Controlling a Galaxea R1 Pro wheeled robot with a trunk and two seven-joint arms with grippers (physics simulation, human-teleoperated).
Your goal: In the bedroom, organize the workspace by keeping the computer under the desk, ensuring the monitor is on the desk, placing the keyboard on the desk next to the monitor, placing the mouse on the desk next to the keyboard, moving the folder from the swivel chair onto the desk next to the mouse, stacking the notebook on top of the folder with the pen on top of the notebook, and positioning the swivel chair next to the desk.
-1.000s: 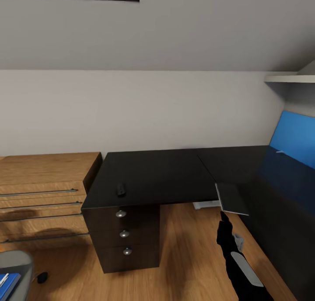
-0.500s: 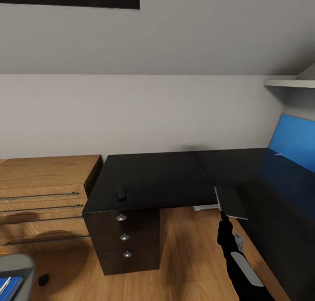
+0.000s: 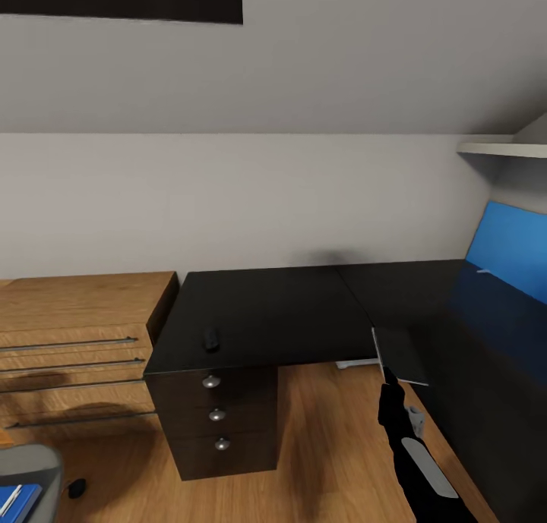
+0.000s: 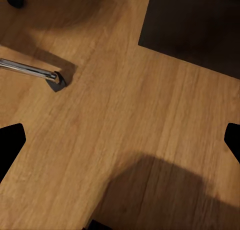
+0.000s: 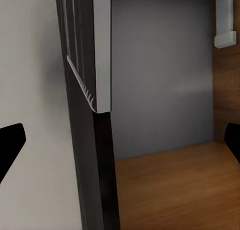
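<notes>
The head view had tilted up slightly; nothing moved. The keyboard (image 3: 400, 356) stood at the right gripper (image 3: 389, 376) tip beside the desk (image 3: 266, 310), grip undeterminable. The left gripper (image 4: 120, 140) was wide. Placement probably remained.

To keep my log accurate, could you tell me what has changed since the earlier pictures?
Only the camera shifted: the whole picture slid slightly down. The keyboard stays at the tip of the right gripper by the desk edge; the mouse still lies on the desk.
</notes>
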